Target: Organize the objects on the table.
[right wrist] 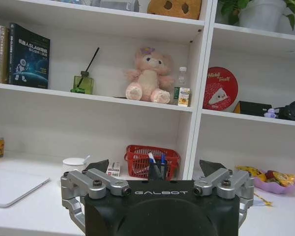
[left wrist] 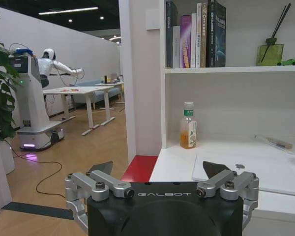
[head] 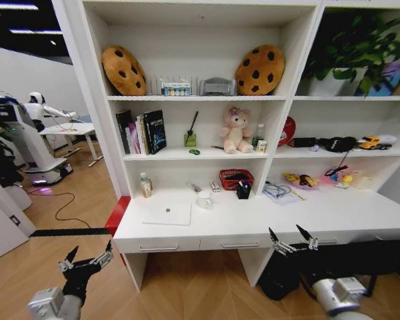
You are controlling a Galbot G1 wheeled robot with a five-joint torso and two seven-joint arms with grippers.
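Both grippers hang low in front of the white worktop (head: 333, 217), touching nothing: the left gripper (head: 87, 261) near its left end, the right gripper (head: 294, 240) before the drawers, each with fingers spread apart. The closed silver laptop (head: 167, 213) lies flat on the worktop's left part, and the pens (right wrist: 156, 164) stand in a dark holder beside the red basket (head: 235, 177) farther back.

Silver laptop (head: 167, 213) lies closed and flat on the white desk (head: 333, 220), around 7 o'clock from the white jar (head: 204, 199). Tiny green toy car (head: 195, 152) sits up on the shelf at 12.
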